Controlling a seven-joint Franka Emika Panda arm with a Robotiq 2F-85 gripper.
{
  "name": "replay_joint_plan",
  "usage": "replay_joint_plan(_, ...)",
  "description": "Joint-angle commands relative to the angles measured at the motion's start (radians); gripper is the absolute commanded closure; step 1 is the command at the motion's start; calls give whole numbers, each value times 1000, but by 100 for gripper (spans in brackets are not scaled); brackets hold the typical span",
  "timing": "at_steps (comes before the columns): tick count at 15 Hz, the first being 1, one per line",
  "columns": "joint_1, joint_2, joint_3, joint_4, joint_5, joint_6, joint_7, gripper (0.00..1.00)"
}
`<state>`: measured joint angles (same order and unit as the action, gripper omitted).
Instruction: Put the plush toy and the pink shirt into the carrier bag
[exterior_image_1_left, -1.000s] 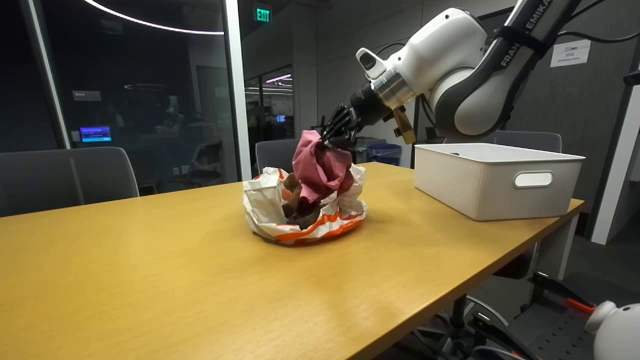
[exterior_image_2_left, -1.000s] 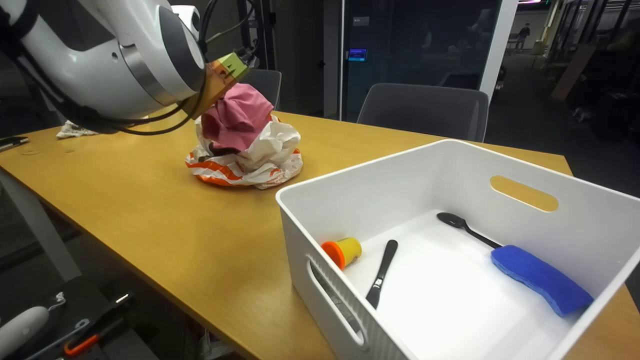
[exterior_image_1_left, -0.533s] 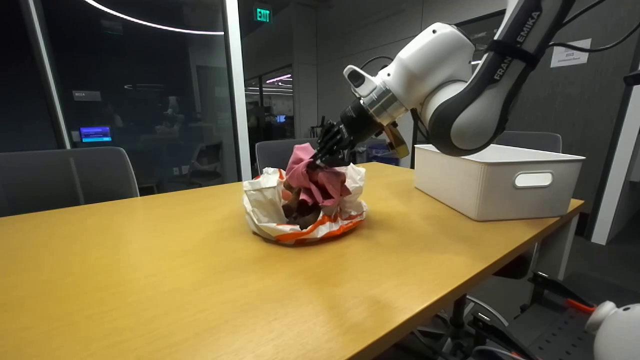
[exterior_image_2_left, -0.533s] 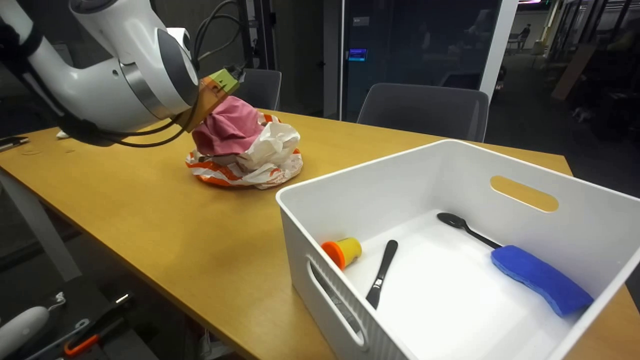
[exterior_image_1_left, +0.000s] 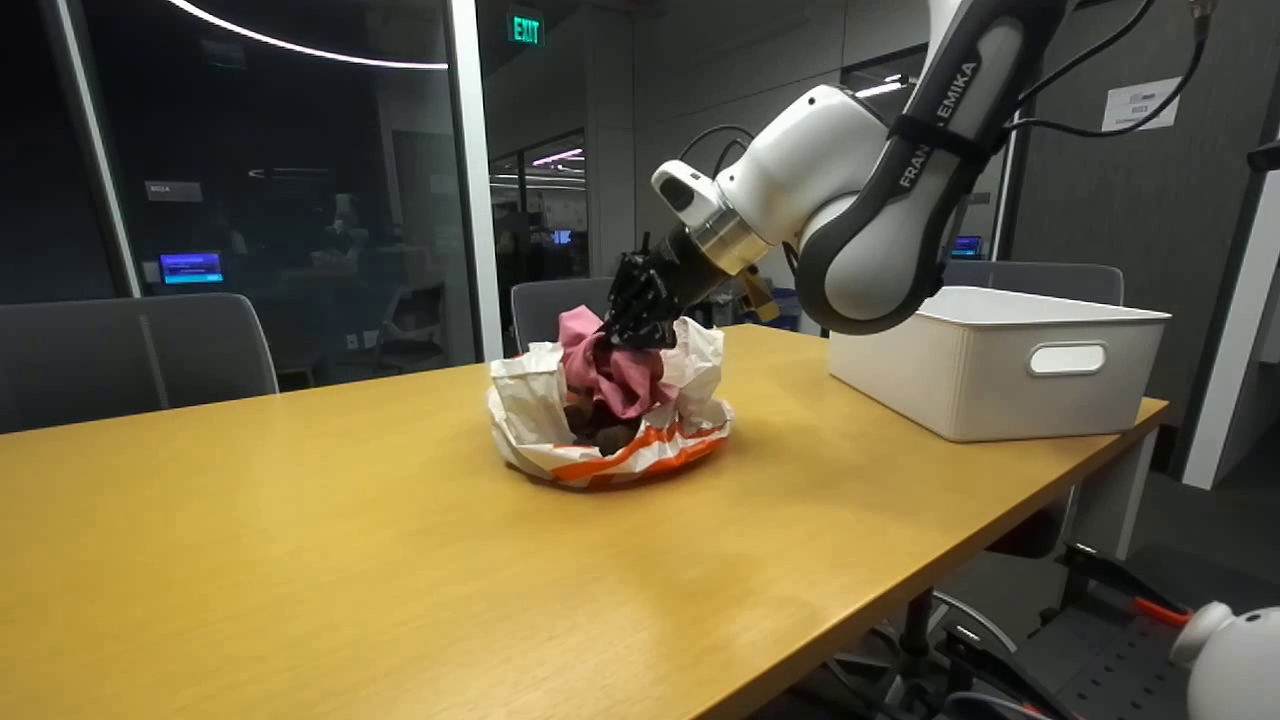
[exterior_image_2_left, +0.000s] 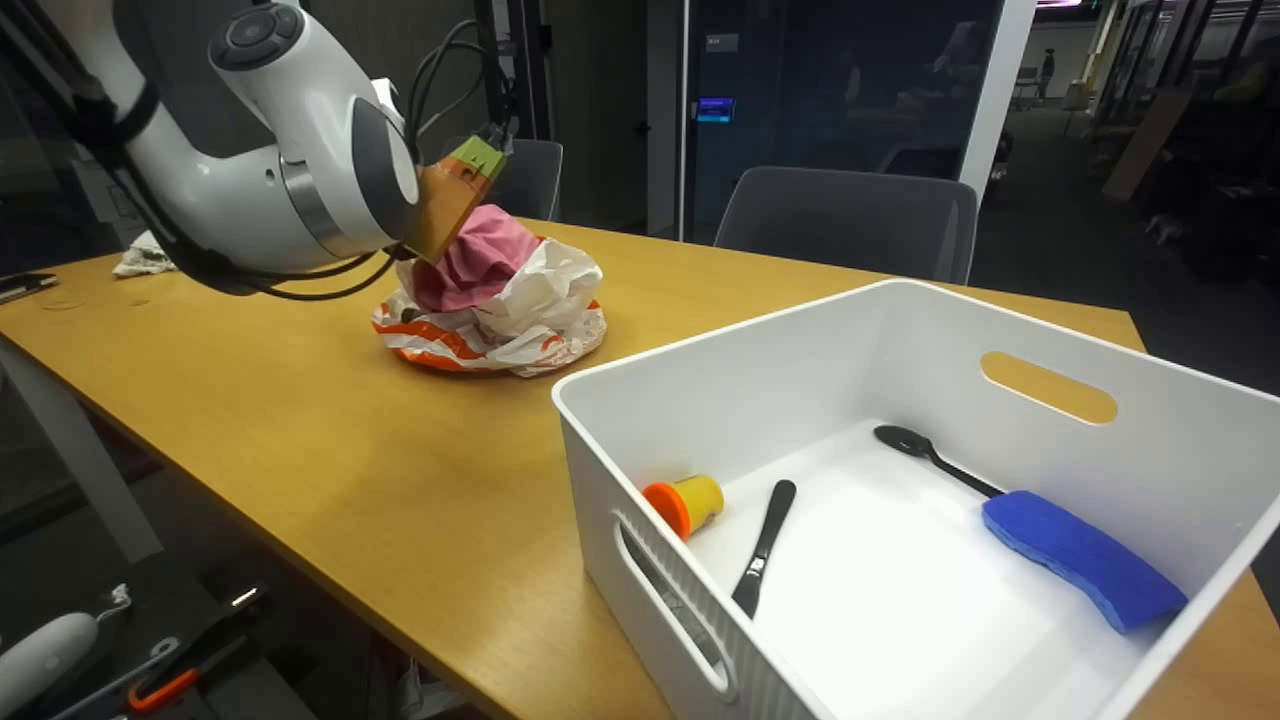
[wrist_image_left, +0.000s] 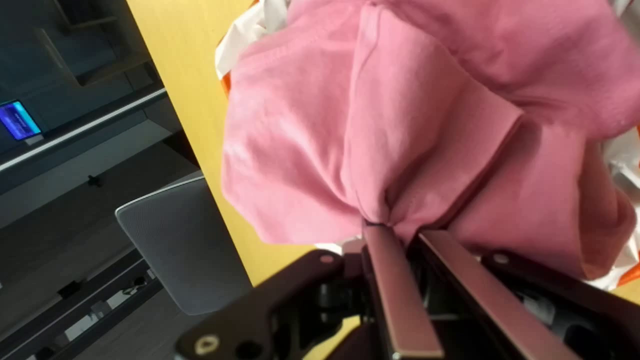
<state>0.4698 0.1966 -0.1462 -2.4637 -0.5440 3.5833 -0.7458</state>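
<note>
The pink shirt (exterior_image_1_left: 622, 385) hangs bunched in my gripper (exterior_image_1_left: 625, 338), low over the open white and orange carrier bag (exterior_image_1_left: 525, 405). Its lower folds are inside the bag's mouth. The plush toy (exterior_image_1_left: 605, 435) shows as a brown shape inside the bag, below the shirt and partly hidden by it. In an exterior view the shirt (exterior_image_2_left: 485, 260) stands out above the crumpled bag (exterior_image_2_left: 550, 295); the fingers are hidden there. In the wrist view the gripper (wrist_image_left: 404, 232) has its fingertips close together, pinching the shirt (wrist_image_left: 415, 115), which covers most of the bag.
A white bin (exterior_image_1_left: 900, 370) stands beside the bag on the wooden table (exterior_image_1_left: 350, 540). Inside it are a yellow tub (exterior_image_2_left: 700, 497), a black knife (exterior_image_2_left: 768, 530), a black spoon (exterior_image_2_left: 905, 440) and a blue sponge (exterior_image_2_left: 1080, 555). Chairs (exterior_image_2_left: 845, 220) stand along the table.
My gripper has moved down with the shirt, lowering it into the bag's mouth and slightly away from the bin side. The bag and bin stay about where they were.
</note>
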Motion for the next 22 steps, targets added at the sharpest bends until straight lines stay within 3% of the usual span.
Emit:
replay_joint_plan(1, 64, 81, -32, 8, 88, 70, -127, 92)
replay_joint_plan(8, 87, 200, -25, 29, 107, 230, -188, 91)
replay_joint_plan(9, 85, 204, -25, 30, 109, 238, -189, 83)
replay_joint_plan(10, 6, 198, 62, 27, 148, 232, -243, 65)
replay_joint_plan(14, -46, 173, 118, 20, 183, 195, -273, 38)
replay_joint_plan(16, -121, 151, 128, -7, 119, 189, -262, 23)
replay_joint_plan(18, -185, 100, 144, -21, 64, 113, -222, 7)
replay_joint_plan(19, -227, 73, 155, -23, 23, 86, -200, 1)
replay_joint_plan(20, -242, 51, 135, -20, -44, 59, -151, 0)
replay_joint_plan(22, -338, -10, 175, -19, -194, -27, -25, 0)
